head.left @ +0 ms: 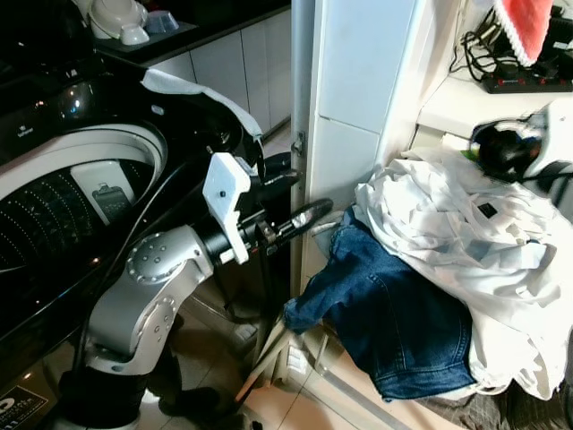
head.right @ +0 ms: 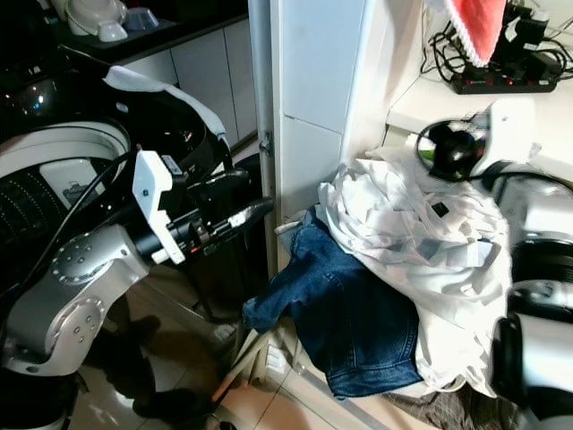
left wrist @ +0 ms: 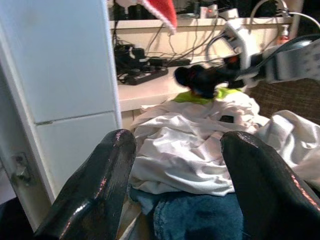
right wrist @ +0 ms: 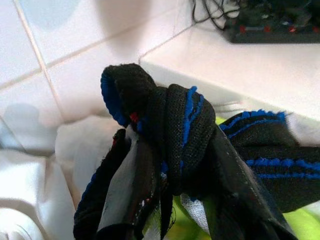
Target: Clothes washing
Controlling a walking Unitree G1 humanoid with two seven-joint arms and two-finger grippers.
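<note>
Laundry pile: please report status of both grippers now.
Right gripper shut on black-and-blue garment, above laundry pile. Left gripper open, aimed at pile, apart from it. Jeans under white clothes. Washing machine open, at robot's left.

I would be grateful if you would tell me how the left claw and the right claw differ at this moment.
The left claw is open and holds nothing, while the right claw is shut on a black sock with blue stripes. The left claw sits beside the washing machine, short of the laundry pile; the right claw is raised over the pile's top. Both have two long black fingers and point toward the pile.
</note>
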